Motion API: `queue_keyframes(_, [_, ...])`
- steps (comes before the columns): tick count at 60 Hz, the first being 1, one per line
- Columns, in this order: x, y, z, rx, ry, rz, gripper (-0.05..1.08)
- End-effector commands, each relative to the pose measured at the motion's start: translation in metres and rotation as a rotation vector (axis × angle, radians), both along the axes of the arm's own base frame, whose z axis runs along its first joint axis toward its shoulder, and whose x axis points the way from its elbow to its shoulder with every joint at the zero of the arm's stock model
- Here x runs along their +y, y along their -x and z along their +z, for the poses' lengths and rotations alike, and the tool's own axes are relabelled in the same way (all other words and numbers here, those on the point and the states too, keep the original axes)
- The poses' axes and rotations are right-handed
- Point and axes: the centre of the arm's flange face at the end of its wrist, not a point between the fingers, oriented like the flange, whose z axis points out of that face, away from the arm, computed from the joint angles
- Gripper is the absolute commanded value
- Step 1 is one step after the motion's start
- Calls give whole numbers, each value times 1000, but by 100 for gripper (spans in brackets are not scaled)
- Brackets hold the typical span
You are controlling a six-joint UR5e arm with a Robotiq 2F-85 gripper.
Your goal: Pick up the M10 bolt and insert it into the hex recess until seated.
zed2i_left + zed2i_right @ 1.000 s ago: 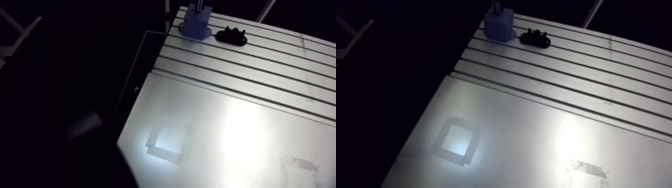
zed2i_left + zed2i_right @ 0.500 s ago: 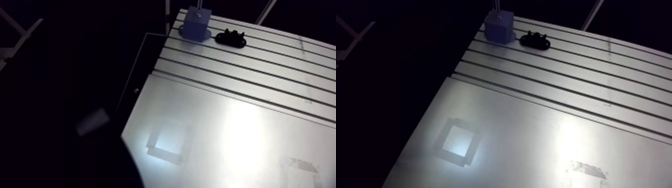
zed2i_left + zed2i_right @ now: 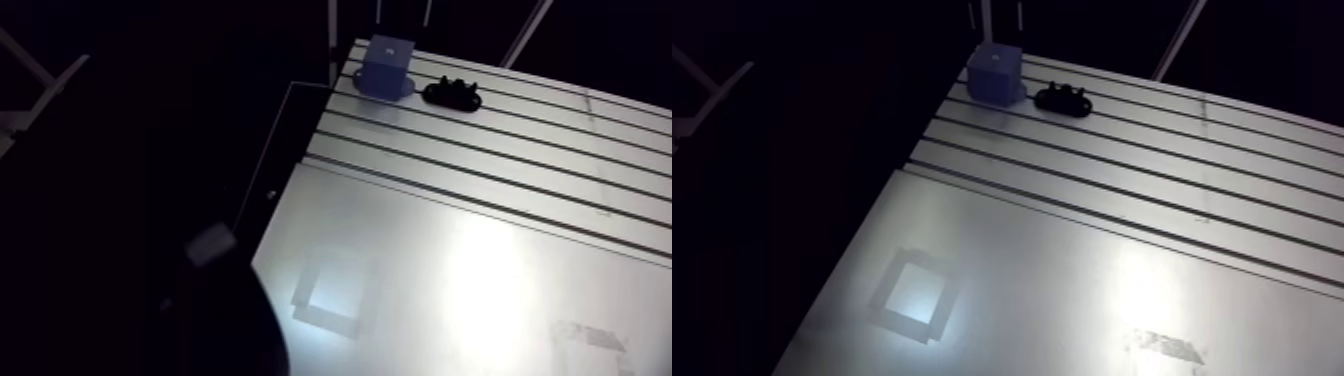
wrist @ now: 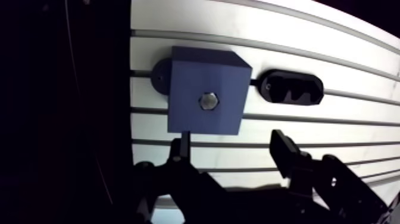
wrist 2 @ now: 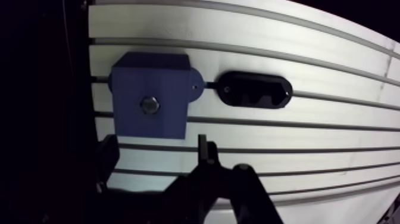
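Observation:
A blue block (image 4: 207,98) stands on the slotted table (image 4: 333,128). The bolt's (image 4: 208,101) silver hex head sits in the recess on the block's top face. My gripper (image 4: 232,148) is open just above and short of the block, with nothing between its fingers. One fingertip (image 4: 181,146) overlaps the block's near edge and the other (image 4: 281,143) hangs over bare table. In the arm view the block (image 3: 386,66) is at the table's far corner, with the dark fingers barely showing above it.
A black holder (image 4: 291,87) with notches lies in the slot right beside the block, also seen in the arm view as a black holder (image 3: 451,94). The table's side edge (image 3: 300,150) runs close by the block. A smooth plate with a taped square (image 3: 330,295) covers the near part.
The fingers have parted and lifted off the block; the bolt stays in the recess. The arm view has shifted a little with the arm.

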Motion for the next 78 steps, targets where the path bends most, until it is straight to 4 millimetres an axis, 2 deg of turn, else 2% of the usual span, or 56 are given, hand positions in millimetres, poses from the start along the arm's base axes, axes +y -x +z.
queue_keyframes(1, [42,-1,26,-52,-12,-52,1])
queue_keyframes(3, [47,-2,32,-53,-10,-60,1])
queue_keyframes(6, [66,-1,46,-55,-10,-79,1])
queue_keyframes(14, [79,-2,56,-60,-3,-38,1])
queue_keyframes(18, [98,0,73,-44,11,0,1])
queue_keyframes(22, [108,-2,88,-33,17,14,1])
queue_keyframes(31, [131,-7,105,-40,21,16,1])
queue_keyframes(41, [158,-11,153,-17,31,20,1])
queue_keyframes(55, [163,-19,194,43,35,-1,1])
queue_keyframes(61, [162,-37,215,92,41,-11,1])
queue_keyframes(70, [162,-41,215,125,44,-14,1])
queue_keyframes(78, [162,-53,223,131,51,-14,1])
